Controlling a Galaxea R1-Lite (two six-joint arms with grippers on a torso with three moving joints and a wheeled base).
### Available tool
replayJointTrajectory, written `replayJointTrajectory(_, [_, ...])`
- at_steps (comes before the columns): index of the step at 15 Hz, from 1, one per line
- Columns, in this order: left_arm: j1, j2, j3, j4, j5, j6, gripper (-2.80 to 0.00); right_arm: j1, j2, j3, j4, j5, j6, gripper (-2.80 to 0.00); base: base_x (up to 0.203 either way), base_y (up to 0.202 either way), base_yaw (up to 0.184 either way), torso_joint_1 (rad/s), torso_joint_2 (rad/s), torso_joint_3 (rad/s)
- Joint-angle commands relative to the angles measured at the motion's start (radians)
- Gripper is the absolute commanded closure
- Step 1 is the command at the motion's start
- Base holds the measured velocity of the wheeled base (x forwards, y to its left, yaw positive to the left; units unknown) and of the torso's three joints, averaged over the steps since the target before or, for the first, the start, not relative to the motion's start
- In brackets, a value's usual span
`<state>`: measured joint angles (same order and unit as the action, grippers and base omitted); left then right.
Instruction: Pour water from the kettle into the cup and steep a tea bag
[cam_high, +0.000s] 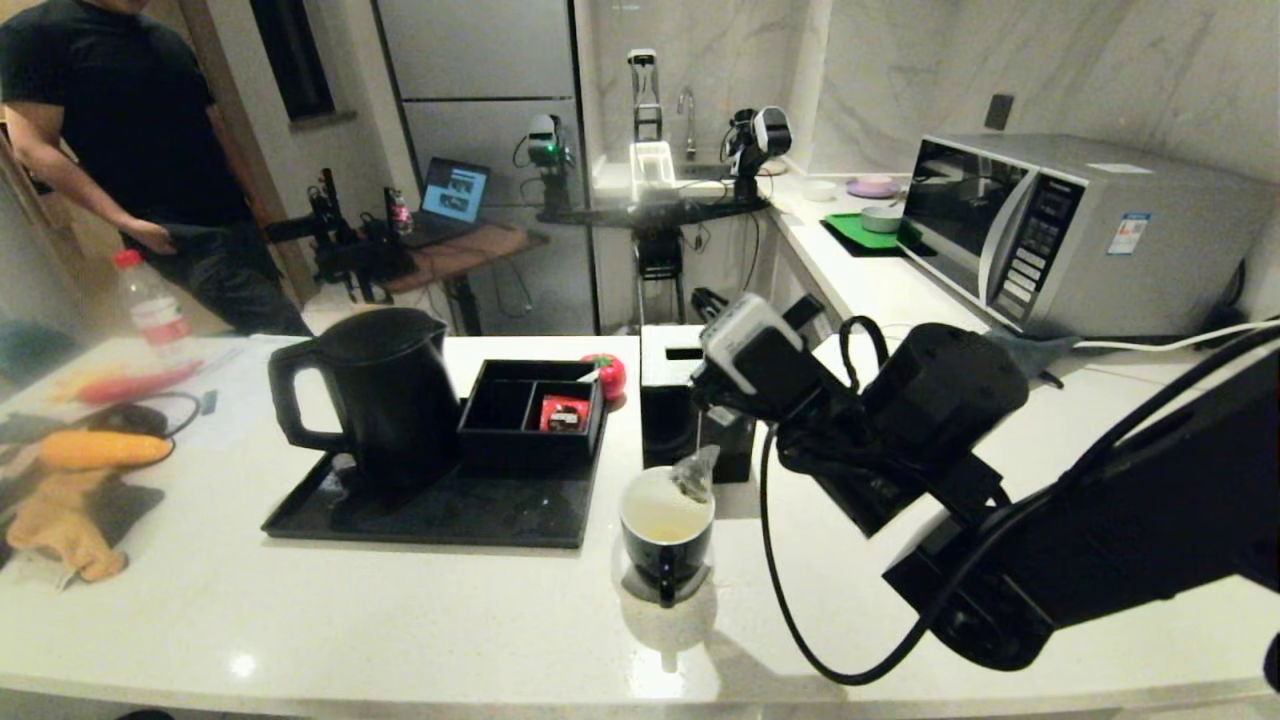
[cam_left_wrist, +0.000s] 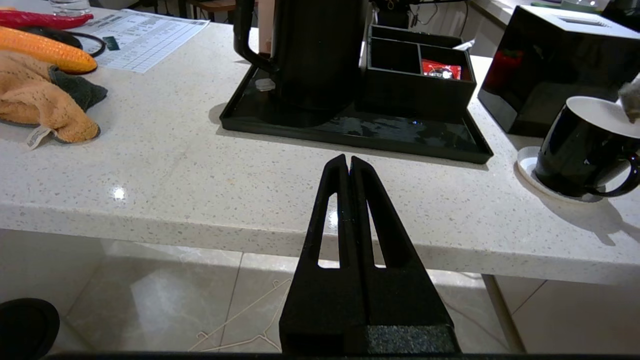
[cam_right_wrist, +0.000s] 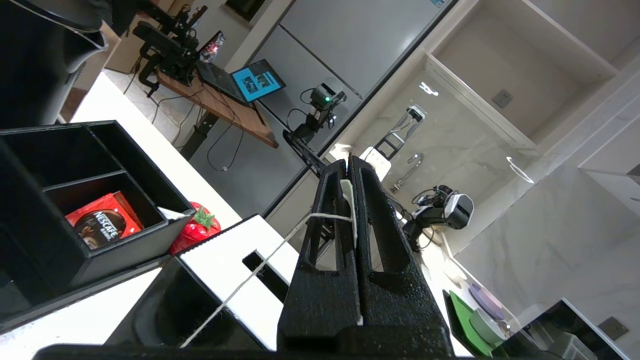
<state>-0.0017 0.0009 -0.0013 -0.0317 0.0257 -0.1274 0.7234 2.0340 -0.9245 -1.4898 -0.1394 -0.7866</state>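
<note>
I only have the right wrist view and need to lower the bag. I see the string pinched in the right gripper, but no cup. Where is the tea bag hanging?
Observer: In the head view the tea bag hangs at the far right rim of the cup, mostly above the rim.
Operator: Is there water in the cup?
Observer: Yes, pale yellowish water lies inside it.
Operator: And the kettle?
Observer: The kettle stands upright on the black tray, to the left of the cup.
</note>
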Motion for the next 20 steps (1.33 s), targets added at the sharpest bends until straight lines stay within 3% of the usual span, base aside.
replayJointTrajectory(1, [-0.001,-0.001,0.0,-0.001,0.0,-0.001,0.0,0.001,0.011,0.004,-0.009,0.0,-0.005,0.0,0.0,0.0,0.0,0.0,0.0,0.0])
replayJointTrajectory(20, [0.0,-0.001,0.0,-0.001,0.0,-0.001,0.0,0.018,0.189,0.066,-0.012,0.059,-0.007,0.0,0.0,0.0,0.0,0.0,0.0,0.0])
